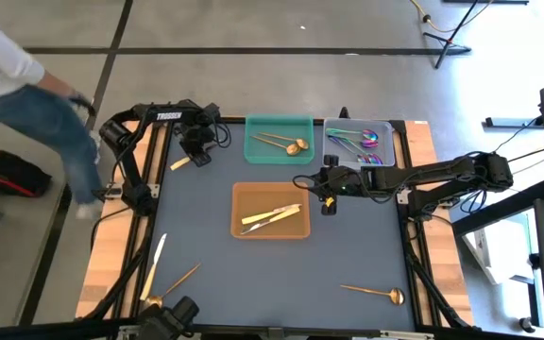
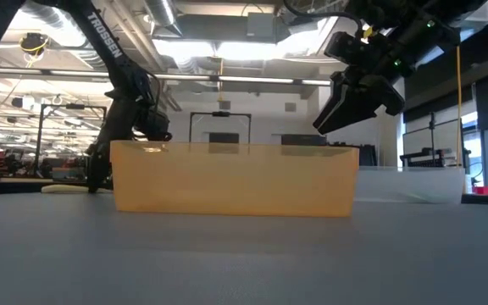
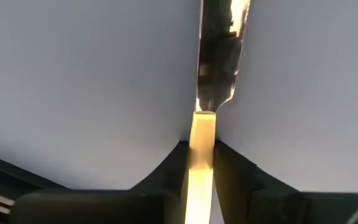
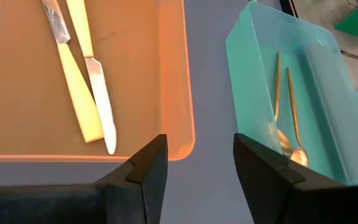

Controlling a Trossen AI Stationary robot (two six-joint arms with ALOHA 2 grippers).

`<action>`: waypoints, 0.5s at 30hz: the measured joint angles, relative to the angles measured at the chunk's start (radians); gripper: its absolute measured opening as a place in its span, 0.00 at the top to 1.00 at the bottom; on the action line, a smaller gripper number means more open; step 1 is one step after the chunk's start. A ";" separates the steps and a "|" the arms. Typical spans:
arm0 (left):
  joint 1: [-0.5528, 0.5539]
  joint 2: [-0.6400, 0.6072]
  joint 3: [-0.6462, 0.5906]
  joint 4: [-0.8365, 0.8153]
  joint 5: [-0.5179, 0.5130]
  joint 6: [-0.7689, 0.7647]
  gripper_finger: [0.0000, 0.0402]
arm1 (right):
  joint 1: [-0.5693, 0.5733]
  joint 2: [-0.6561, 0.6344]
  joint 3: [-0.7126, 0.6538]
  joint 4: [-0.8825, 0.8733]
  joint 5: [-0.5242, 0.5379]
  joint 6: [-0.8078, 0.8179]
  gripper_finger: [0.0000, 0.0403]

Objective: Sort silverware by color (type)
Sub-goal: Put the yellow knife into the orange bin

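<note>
My left hand [image 1: 189,157] is at the far left part of the bench [image 1: 348,255], just left of the green tray [image 1: 279,139]. Its fingers [image 3: 160,186] are closed on the cream handle of a cream knife [image 3: 202,143]; the left wrist view shows the handle pinched between them and the shiny blade running out over the bench surface. From above, the handle end sticks out to the left of the hand.

My right hand [image 1: 327,192] hangs above the bench between the orange tray [image 1: 270,210] and the clear tray [image 1: 359,142]. Its fingers [image 4: 146,171] stand apart with nothing between them. In the low view it is clear of the bench, higher than the orange tray's rim.

Silverware, as sorted so far:
- Green tray: two gold spoons [image 1: 286,143] lying side by side.
- Orange tray: two cream-handled pieces [image 1: 270,216], close together, slightly angled; the right wrist view shows both as knives.
- Clear tray: iridescent purple-teal pieces [image 1: 365,142], bunched; I cannot count them.

Loose on the bench:
- A gold spoon [image 1: 374,291] near the right front corner.
- A cream knife [image 1: 153,265] and a gold piece [image 1: 170,286] near the left front corner, close to each other.

A person [image 1: 26,90] stands off the bench at the far left.
</note>
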 joint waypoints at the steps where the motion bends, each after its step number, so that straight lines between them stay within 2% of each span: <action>1: -0.003 -0.001 -0.001 0.000 -0.011 0.000 0.88 | 0.000 0.000 0.000 0.000 0.000 0.000 0.57; 4: -0.019 -0.001 -0.001 -0.003 -0.032 -0.001 0.90 | 0.000 0.000 0.000 0.000 0.000 0.000 0.57; 9: -0.054 -0.039 -0.005 -0.004 -0.063 -0.031 0.86 | 0.000 0.000 0.000 0.000 0.000 0.000 0.57; 15: -0.125 -0.167 0.003 -0.041 -0.110 -0.061 0.86 | 0.000 0.000 0.000 0.000 0.000 0.000 0.57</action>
